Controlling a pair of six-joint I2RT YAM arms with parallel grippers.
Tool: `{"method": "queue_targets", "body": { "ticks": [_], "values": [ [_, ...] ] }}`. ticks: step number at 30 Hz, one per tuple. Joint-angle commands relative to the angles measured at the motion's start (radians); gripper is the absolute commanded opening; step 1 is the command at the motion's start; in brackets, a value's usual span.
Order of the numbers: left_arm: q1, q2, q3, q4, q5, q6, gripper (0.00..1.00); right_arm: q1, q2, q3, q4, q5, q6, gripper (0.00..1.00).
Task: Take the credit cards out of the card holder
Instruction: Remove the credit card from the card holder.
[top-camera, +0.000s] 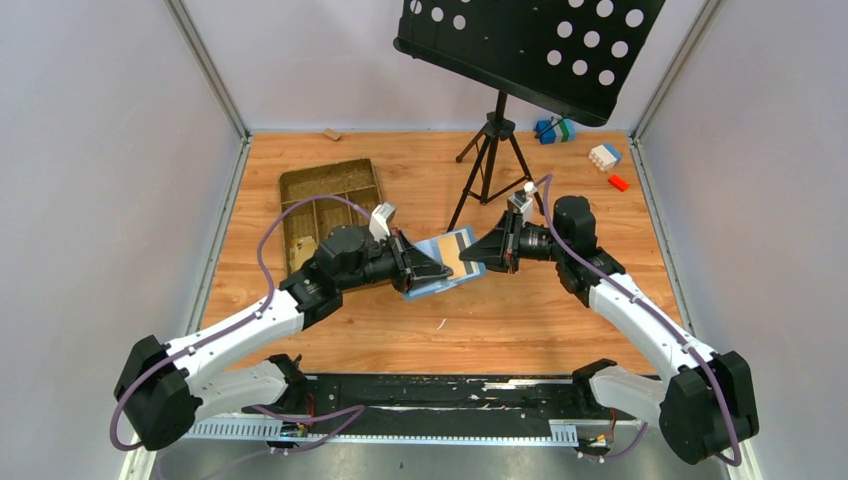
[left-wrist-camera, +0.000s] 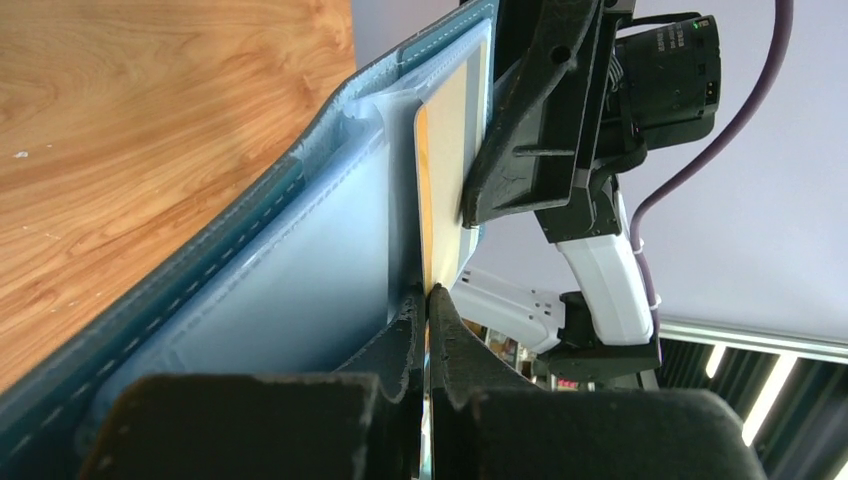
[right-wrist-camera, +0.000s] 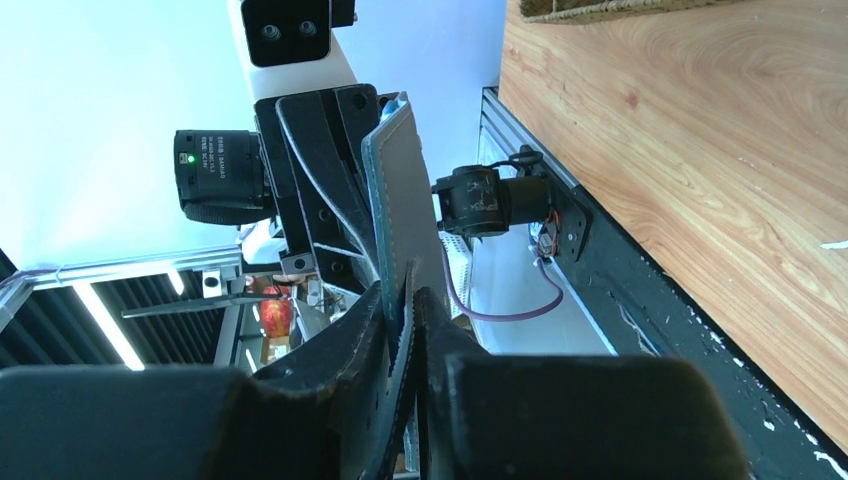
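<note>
As right tool (right-wrist-camera: 408, 292) grips card holder (right-wrist-camera: 403, 180), left tool (left-wrist-camera: 428, 302) clamps card (left-wrist-camera: 446, 150).

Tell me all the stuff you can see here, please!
card holder: one, blue, open, held up between both grippers mid-table.
tan card: one, tan, tucked inside the holder.
compartmented tray: one, brown, back left of the table.
music stand: one, black with round holes, on a tripod at the back.
toy blocks: three small clusters, blue-green, white-blue and red, back right corner.
wooden block: one, light brown, back edge.
table: one, wood grain, under everything.
left gripper: one, black, shut on the tan card's edge.
right gripper: one, black, shut on the holder's flap.
</note>
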Motion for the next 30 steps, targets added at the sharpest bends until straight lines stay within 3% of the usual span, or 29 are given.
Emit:
{"method": "queue_targets", "body": {
  "ticks": [1,5,8,13,17,27,30],
  "values": [
    [0.015,-0.064,-0.055,-0.026,-0.024,0.012,0.00,-0.010,-0.022,0.017,0.077,-0.027,0.040,0.15],
    [0.025,-0.105,-0.081,-0.008,-0.024,0.005,0.00,-0.011,-0.020,0.000,0.115,-0.025,0.068,0.14],
    [0.025,-0.105,-0.078,-0.001,-0.011,0.012,0.00,-0.010,-0.023,-0.012,0.134,-0.022,0.089,0.00],
    [0.025,-0.103,-0.076,0.022,-0.001,0.011,0.00,-0.009,-0.030,-0.015,0.123,-0.015,0.091,0.00],
    [0.025,-0.095,-0.075,0.057,0.009,0.006,0.09,-0.008,-0.038,-0.017,0.125,-0.015,0.100,0.00],
    [0.025,-0.068,-0.088,0.208,0.023,-0.037,0.12,0.007,-0.045,-0.022,0.128,-0.024,0.112,0.00],
    [0.025,-0.071,-0.087,0.222,0.025,-0.039,0.22,0.007,-0.039,-0.027,0.129,-0.024,0.115,0.00]
  ]
}}
